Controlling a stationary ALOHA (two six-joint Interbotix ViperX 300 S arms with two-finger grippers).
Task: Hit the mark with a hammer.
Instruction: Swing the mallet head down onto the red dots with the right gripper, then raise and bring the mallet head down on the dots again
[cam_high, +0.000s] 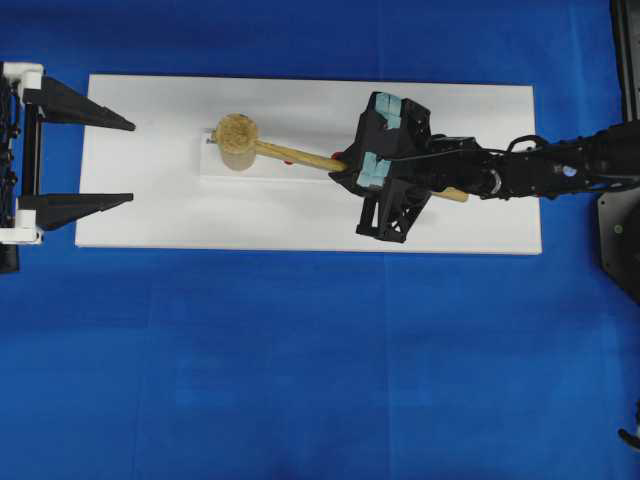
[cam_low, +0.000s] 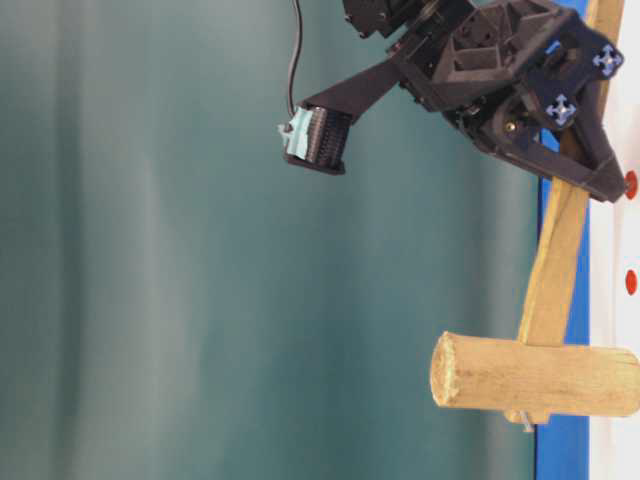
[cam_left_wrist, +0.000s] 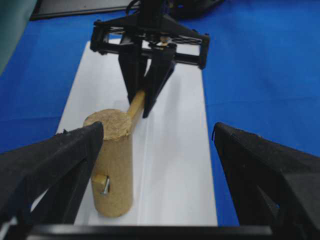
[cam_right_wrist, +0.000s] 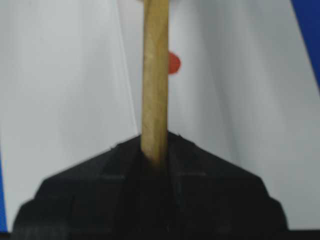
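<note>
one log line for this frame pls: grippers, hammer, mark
right gripper: shut on hammer handle | left gripper: open, apart from hammer | hammer head: over white board | red mark: beside handle

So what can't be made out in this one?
- Whether the hammer head touches the board: none of the views settles it.
- Red marks: right edge cuts them off at table level.
- Red mark: half hidden by the handle in the right wrist view.
</note>
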